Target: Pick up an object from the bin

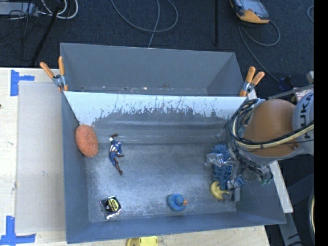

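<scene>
Grey metal bin has the gripper low in its near right corner, over a knobbly blue plastic toy and just beside a small curved yellow piece. Whether the tool is apart or together cannot be told.

The arm's last link is white and carries dark lettering, of which the letters KU can be read. Next to it sits a smooth, domed cover of orange-brown. A bundle of cables, black and pale yellow, loops around the cover's rim. The tool is a cluttered block of grey parts with dark fittings.
</scene>
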`<state>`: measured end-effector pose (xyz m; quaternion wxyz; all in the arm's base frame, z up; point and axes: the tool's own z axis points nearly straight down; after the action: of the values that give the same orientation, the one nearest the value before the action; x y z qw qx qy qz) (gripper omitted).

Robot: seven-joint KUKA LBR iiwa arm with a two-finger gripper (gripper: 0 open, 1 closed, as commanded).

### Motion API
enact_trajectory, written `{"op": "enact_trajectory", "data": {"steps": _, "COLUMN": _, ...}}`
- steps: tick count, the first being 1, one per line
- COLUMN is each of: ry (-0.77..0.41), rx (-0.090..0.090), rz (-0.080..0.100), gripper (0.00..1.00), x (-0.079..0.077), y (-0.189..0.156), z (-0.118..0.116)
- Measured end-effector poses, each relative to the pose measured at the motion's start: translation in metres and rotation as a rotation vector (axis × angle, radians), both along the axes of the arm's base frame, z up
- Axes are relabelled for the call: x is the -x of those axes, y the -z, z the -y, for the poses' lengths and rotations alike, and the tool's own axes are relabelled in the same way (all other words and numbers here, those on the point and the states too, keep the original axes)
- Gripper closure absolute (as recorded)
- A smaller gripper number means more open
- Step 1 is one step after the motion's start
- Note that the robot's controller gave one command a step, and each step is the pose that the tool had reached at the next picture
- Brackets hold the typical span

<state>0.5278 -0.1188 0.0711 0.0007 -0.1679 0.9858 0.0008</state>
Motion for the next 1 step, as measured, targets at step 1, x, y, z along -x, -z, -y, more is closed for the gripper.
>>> {"op": "enact_trajectory", "data": {"steps": 1, "ry": -0.034, "rx": 0.001, "rz": -0.003, "gripper": 0.0, "x": 0.0292, "y": 0.0015, "z": 0.0123}}
